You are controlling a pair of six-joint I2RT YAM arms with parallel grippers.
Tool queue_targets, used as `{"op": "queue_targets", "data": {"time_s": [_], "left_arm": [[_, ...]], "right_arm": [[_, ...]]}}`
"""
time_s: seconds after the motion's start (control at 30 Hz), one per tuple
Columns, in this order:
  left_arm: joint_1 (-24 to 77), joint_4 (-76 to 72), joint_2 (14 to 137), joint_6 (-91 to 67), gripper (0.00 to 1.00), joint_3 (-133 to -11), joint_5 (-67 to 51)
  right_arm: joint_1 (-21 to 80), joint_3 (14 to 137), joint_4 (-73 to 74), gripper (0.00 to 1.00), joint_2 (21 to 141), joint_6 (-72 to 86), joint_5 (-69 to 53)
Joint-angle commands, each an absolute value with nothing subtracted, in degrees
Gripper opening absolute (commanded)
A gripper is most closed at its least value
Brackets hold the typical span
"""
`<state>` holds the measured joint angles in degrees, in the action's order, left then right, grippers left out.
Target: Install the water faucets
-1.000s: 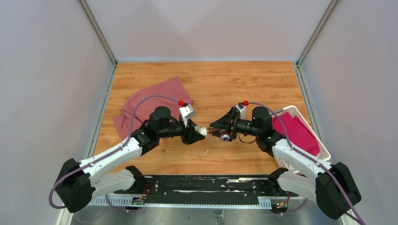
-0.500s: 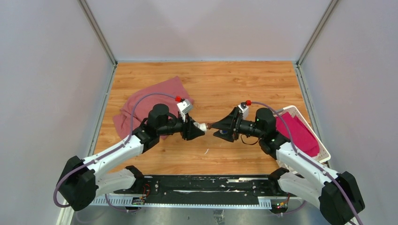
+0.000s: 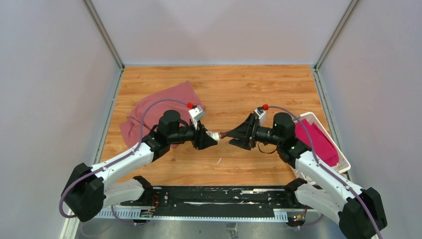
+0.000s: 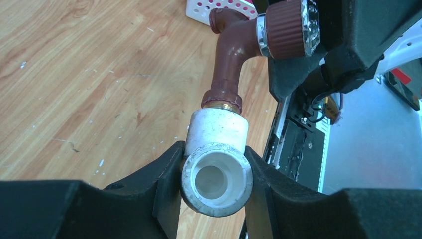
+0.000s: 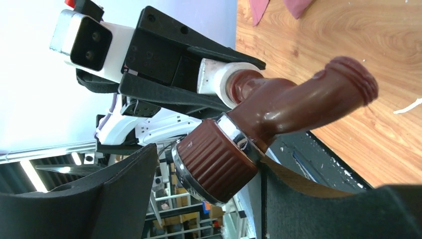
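Over the middle of the wooden desk [image 3: 224, 84] the two arms meet nose to nose, with the parts held in the air between them. From where I stand, the left gripper [image 3: 209, 137] is clamped on the white pipe fitting [image 4: 217, 149], one finger pressed to each side of it and its open end facing back toward that wrist. The reddish-brown tap [image 4: 231, 59] is already entered into the fitting's far mouth. A thin band of brass thread shows at the joint, so I would judge it started but not yet screwed home. The right gripper [image 3: 238, 135] has its jaws on either side of the tap's ribbed knob. A sliver of daylight shows beside the knob, and I cannot tell whether they pinch it or only straddle it. What seems left is more turning until the brass disappears. Off to the sides lie a pink-red cloth [image 3: 159, 112] and a white basket [image 3: 322, 121], both well apart from the work.
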<state>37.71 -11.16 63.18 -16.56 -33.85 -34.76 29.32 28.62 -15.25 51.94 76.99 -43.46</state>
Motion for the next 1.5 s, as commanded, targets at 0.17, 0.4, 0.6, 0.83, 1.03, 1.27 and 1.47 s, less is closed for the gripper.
{"op": "queue_targets", "data": {"time_s": [0.17, 0.4, 0.6, 0.83, 1.03, 1.27, 1.47], "left_arm": [[37.5, -14.3, 63.3, -17.3, 0.00, -33.2, -41.2], [37.5, -14.3, 64.4, -17.7, 0.00, -33.6, -42.5], [37.4, -14.3, 65.0, -18.3, 0.00, -34.3, -44.3], [37.4, -14.1, 62.8, -18.5, 0.00, -33.9, -47.4], [37.4, -6.9, 62.1, -15.2, 0.00, -35.4, -49.5], [37.4, -0.5, 60.5, -11.6, 0.00, -37.5, -49.2], [37.5, 3.5, 59.9, -10.0, 0.00, -39.5, -48.9]], "right_arm": [[26.9, 37.3, -11.0, 0.68, 55.3, 69.6, -46.2], [26.9, 40.6, -9.6, 0.68, 54.8, 67.6, -47.7], [26.8, 41.9, -7.2, 0.68, 55.1, 64.6, -47.2], [26.8, 41.8, -6.5, 0.68, 57.9, 62.0, -46.6], [26.8, 44.2, -5.5, 0.68, 59.0, 60.5, -46.7], [26.8, 47.4, -0.5, 0.68, 59.5, 55.3, -45.4], [26.8, 45.6, 2.8, 0.68, 60.2, 52.5, -45.6]]}}
